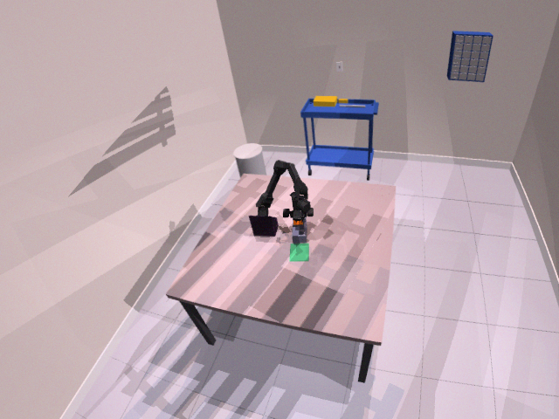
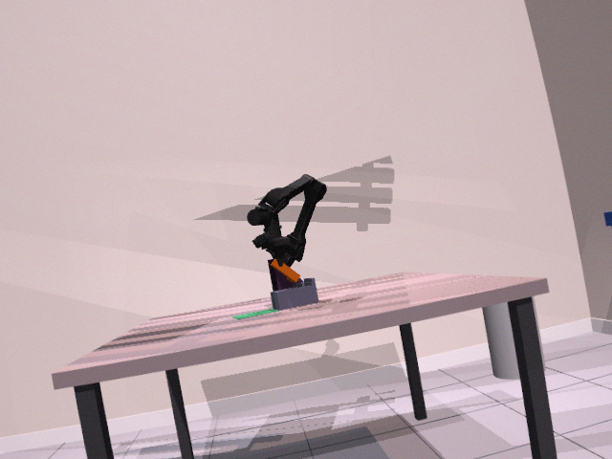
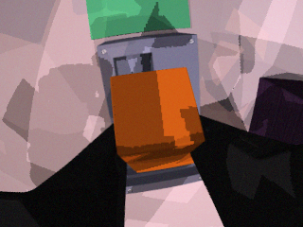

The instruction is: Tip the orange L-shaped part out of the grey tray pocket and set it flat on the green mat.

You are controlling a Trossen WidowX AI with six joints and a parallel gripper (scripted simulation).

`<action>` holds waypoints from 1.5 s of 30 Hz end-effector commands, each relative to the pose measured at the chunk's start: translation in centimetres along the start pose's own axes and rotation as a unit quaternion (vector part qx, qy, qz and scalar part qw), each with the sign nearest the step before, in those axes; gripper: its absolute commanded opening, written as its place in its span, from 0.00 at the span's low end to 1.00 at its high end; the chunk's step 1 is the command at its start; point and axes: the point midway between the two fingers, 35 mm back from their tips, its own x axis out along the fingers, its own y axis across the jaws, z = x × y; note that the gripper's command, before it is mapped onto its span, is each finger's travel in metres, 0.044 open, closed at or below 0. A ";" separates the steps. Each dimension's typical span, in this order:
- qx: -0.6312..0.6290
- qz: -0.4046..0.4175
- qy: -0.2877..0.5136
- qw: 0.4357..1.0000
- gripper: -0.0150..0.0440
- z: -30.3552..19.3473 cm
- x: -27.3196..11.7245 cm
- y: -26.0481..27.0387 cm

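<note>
- Top view: the claw [image 1: 296, 223] hangs over the grey tray [image 1: 299, 234], with the green mat [image 1: 299, 252] just beyond it on the tabletop [image 1: 315, 279]; placing is not yet done.
- Exterior view: the orange part [image 2: 285, 271] is pinched at one end, tilted, above the tray; the arm [image 2: 289, 217] is folded steeply downward.
- Wrist view: the part hangs over the open pocket [image 3: 134, 64].

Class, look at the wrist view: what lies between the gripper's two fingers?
The orange L-shaped part, pinched by the gripper and tilted above the grey tray; the exterior view confirms it.
</note>
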 end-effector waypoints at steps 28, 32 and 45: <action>-0.005 0.002 -0.008 1.000 0.25 12.7 -0.3 -0.9; -0.005 0.002 -0.008 1.000 0.25 13.7 -0.3 -1.0; -0.005 0.002 -0.008 1.000 0.25 13.7 1.2 -1.0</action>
